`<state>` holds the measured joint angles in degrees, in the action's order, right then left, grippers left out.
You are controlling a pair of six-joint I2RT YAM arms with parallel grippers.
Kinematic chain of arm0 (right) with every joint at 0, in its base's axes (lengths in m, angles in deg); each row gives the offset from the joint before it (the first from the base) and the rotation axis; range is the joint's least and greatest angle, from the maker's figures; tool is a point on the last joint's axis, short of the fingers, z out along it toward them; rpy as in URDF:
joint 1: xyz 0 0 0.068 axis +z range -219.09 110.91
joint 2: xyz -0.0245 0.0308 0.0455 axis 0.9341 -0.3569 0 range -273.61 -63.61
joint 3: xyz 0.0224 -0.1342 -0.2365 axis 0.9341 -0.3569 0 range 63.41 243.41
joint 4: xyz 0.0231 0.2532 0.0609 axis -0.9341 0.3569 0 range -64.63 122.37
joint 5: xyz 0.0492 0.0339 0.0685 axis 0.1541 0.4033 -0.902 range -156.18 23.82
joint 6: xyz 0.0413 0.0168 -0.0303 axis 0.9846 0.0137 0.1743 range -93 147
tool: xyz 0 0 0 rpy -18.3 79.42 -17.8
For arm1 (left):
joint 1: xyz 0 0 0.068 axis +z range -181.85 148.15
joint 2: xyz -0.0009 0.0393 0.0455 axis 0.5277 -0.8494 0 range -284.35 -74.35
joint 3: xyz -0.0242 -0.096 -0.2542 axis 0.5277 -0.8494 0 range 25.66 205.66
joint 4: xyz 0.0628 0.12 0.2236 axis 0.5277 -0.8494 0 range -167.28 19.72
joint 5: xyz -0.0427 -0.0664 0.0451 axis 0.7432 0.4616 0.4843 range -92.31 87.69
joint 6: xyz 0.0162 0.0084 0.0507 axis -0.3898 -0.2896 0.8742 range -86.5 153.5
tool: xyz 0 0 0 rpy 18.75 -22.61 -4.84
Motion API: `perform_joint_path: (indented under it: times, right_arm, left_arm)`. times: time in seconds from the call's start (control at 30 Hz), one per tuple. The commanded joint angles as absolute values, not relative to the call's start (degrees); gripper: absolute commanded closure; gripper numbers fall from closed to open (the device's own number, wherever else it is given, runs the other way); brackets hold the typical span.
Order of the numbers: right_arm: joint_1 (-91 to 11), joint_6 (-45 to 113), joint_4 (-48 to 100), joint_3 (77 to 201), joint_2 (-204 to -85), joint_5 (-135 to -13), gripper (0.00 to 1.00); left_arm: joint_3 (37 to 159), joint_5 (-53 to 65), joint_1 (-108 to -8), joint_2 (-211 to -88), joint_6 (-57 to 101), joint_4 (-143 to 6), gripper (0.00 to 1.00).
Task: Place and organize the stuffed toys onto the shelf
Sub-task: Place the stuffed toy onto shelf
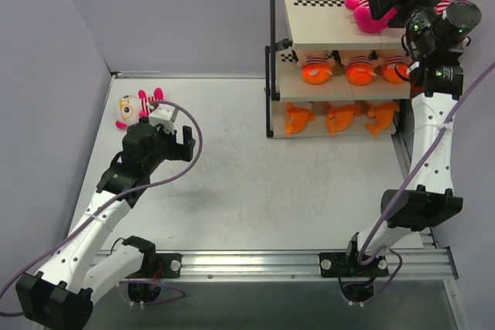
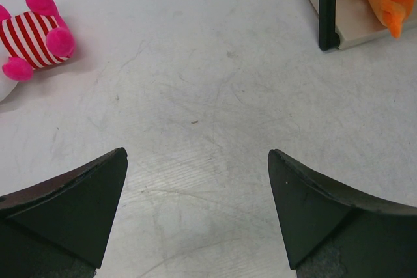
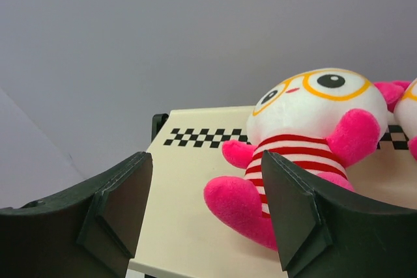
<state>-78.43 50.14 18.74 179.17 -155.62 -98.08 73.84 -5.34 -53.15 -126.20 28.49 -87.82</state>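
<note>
Nearest the bases, the left gripper [image 1: 172, 130] hangs over the table [image 1: 271, 191] at the left of the top view. Its jaws are spread as wide as they go and nothing is between them; the left wrist view shows only bare tabletop in the gap [image 2: 195, 161].

Just beyond it, toward the upper left of the top view, lies the one loose toy [image 1: 138, 106], a pink-limbed one with glasses. It is flat on the table, close to the left gripper but not touching it. Its long axis runs roughly left to right across the frame, with the head to the left and the striped body and pink feet to the right. In the left wrist view the loose toy [image 2: 39, 30] sits in the upper left corner, well off the line between the fingers. The gripper therefore looks to need a swing to the left and a turn to close across the body rather than along it.

Farthest, at the upper right, the shelf [image 1: 309, 21] holds sharks on the bottom tier, striped dolls on the middle tier and two glasses toys on top. The right gripper [image 1: 379, 5] is up at the top board, jaws apart and pinching nothing, with a glasses toy [image 3: 306, 128] lying just past its right finger. The left arm is by far the nearer to the loose toy.
</note>
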Motion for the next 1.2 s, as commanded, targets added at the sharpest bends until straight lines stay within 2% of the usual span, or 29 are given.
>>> perform_joint_path:
  times: [0.0,0.37,0.9,1.17]
  right_arm:
    - [-78.14,51.17,15.70,180.83,-156.33,-100.11,0.32]
    - [-78.40,46.17,20.62,179.25,-155.46,-89.31,0.32]
    - [-77.97,43.71,25.20,183.64,-157.13,-91.32,0.32]
    - [-72.97,33.62,29.67,185.57,-156.34,-85.63,0.32]
  left_arm:
    - [74.53,-6.09,-53.38,-125.33,29.63,-87.60,0.03]
    - [74.62,-6.18,-53.56,-125.68,29.81,-87.77,0.03]
    - [74.62,-6.18,-53.65,-125.94,29.90,-88.04,0.02]
    - [74.70,-6.18,-53.65,-125.94,29.90,-88.04,0.02]
